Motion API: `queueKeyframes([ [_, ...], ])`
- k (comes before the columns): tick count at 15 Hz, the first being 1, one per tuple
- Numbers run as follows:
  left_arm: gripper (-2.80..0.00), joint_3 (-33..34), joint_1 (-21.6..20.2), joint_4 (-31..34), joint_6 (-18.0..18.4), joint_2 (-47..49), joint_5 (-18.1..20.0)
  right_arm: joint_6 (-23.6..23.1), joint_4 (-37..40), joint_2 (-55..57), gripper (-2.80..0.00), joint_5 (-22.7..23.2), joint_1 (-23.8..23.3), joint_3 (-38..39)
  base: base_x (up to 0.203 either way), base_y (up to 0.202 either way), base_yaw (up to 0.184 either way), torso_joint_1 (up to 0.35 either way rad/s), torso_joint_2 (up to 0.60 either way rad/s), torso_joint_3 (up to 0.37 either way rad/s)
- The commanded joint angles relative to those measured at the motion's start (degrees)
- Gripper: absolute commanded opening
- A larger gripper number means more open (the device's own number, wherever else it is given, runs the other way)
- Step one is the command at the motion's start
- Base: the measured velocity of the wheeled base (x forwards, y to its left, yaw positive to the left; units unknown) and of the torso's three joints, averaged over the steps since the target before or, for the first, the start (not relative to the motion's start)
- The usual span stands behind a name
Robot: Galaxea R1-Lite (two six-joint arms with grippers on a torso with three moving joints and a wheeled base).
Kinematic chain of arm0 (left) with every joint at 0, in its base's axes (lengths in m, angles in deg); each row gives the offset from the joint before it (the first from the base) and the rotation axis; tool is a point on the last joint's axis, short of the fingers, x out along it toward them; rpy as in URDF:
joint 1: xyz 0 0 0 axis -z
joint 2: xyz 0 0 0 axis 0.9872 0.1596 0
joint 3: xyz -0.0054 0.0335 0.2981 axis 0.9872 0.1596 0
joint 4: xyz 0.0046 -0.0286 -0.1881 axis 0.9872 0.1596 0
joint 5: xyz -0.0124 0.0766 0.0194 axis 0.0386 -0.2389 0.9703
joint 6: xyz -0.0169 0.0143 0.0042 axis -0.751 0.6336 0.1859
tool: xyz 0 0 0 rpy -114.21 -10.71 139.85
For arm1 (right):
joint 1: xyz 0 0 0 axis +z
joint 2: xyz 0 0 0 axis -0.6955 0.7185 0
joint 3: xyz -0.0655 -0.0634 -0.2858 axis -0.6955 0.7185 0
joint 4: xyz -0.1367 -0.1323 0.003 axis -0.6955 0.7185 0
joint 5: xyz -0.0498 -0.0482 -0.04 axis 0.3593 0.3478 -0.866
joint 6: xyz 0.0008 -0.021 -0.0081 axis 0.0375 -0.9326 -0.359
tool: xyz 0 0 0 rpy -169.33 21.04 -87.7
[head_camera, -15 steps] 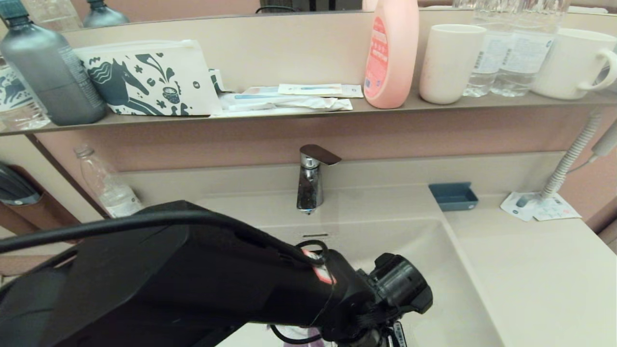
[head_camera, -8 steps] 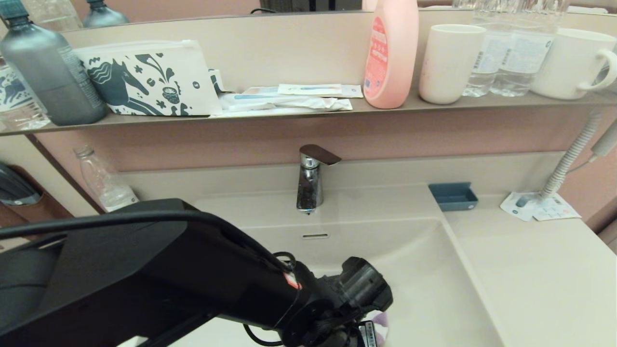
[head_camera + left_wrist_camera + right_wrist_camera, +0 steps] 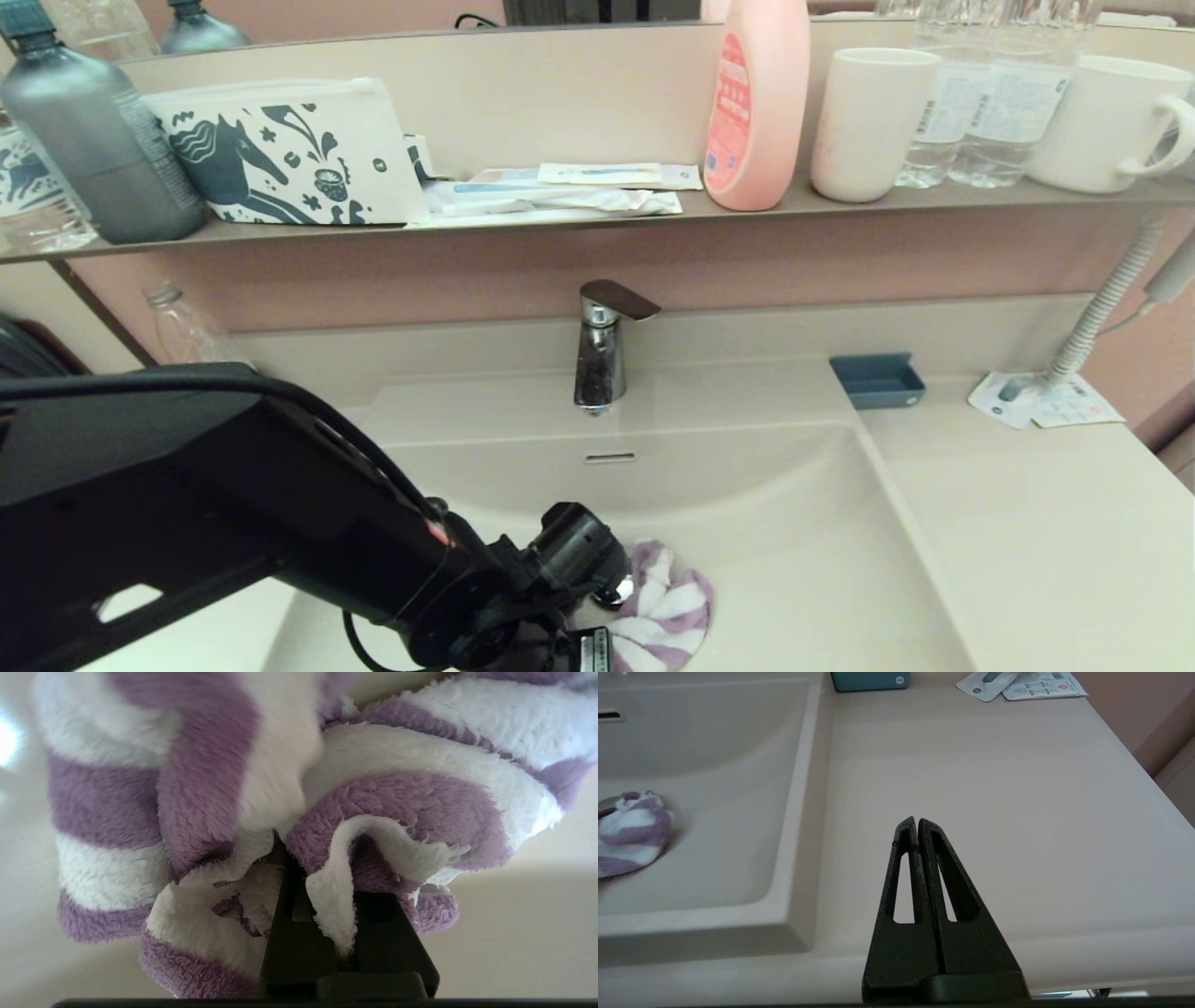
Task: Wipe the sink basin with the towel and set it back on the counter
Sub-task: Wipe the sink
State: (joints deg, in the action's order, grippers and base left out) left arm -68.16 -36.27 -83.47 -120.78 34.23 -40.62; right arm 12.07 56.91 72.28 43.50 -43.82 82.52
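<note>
Left hand (image 3: pixel 322 877) clenched on 1 towel (image 3: pixel 289 788) in sink basin (image 3: pixel 822 560); right hand (image 3: pixel 917 826) closed, empty, over counter (image 3: pixel 994 788).

From my head camera the left arm (image 3: pixel 233 523) covers the lower left of the frame, hiding that side of the sink basin (image 3: pixel 803 541) and most of the drain plug (image 3: pixel 618 590). I cannot see the left gripper (image 3: pixel 322 896) fingertips; the towel (image 3: pixel 280 802) buries them, and its upper folds run off the frame's top.
</note>
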Motion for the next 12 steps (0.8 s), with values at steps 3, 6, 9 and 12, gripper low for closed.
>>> queueKeyframes([
  [3,-2.80,5.0,-2.1,0.5,1.5,-4.2,-0.3,0.0,0.0,0.0,-2.80,0.0,0.0,0.0,0.000,0.000,0.000,0.000,0.00,0.000],
  [6,-2.80,6.8,-6.9,0.6,6.9,-5.2,-0.4,0.0,0.0,0.0,-2.80,0.0,0.0,0.0,0.000,0.000,0.000,0.000,0.00,0.000],
  [9,-2.80,8.6,-13.7,0.4,18.2,-6.8,-0.7,0.0,0.0,0.0,-2.80,0.0,0.0,0.0,0.000,0.000,0.000,0.000,0.00,0.000],
  [12,-2.80,8.8,-20.1,0.4,29.2,-9.8,-0.7,0.0,0.0,0.0,-2.80,0.0,0.0,0.0,0.000,0.000,0.000,0.000,0.00,0.000],
])
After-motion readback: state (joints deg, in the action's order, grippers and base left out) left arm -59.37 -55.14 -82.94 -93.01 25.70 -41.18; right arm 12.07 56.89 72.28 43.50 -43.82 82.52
